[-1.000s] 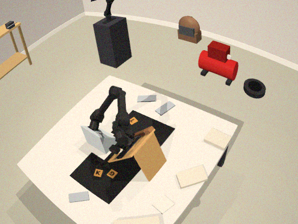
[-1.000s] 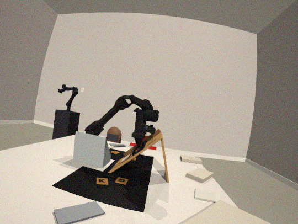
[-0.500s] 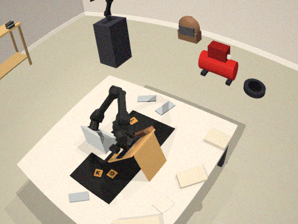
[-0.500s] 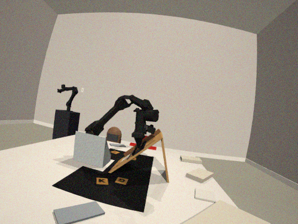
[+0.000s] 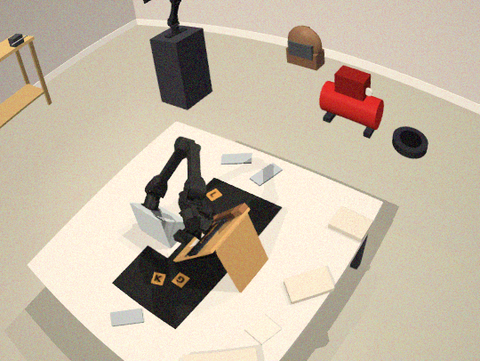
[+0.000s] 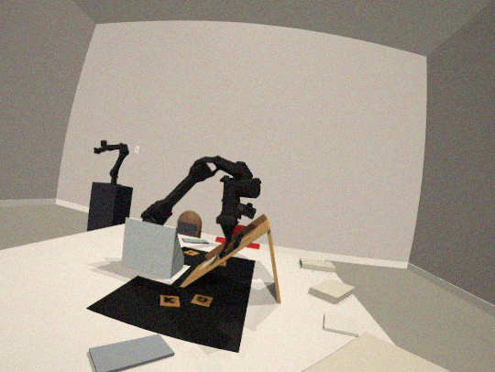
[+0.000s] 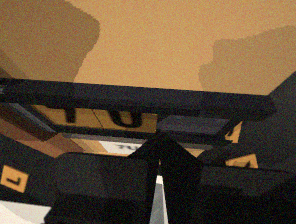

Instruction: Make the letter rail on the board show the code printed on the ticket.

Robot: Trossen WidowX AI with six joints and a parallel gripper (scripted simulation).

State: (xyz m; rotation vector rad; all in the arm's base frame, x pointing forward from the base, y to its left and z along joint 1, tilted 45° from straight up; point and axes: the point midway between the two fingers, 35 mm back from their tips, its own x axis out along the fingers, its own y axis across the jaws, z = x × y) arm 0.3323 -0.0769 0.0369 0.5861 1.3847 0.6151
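A slanted wooden board (image 5: 242,253) (image 6: 257,227) (image 7: 165,45) stands on a black mat (image 5: 169,307) (image 6: 151,316). A dark rail (image 7: 125,97) runs across its face. Orange tiles T (image 7: 70,116) and U (image 7: 120,119) sit in the rail. A white ticket (image 7: 120,147) lies just below it, its print only partly visible. My gripper (image 5: 196,228) (image 6: 227,247) (image 7: 160,138) is shut and empty, its tip against the rail beside the U tile. Tiles K (image 5: 157,278) (image 6: 170,300) and G (image 5: 180,279) (image 6: 202,300) lie on the mat in front. Tile L (image 5: 213,195) (image 6: 191,252) (image 7: 13,178) lies on the mat behind.
A grey wedge block (image 5: 153,224) (image 6: 148,249) stands next to the arm's base. Flat grey slabs (image 5: 236,158) (image 5: 266,173) (image 5: 127,316) and cream slabs (image 5: 350,223) (image 5: 308,284) (image 5: 263,329) lie scattered near the table's edges.
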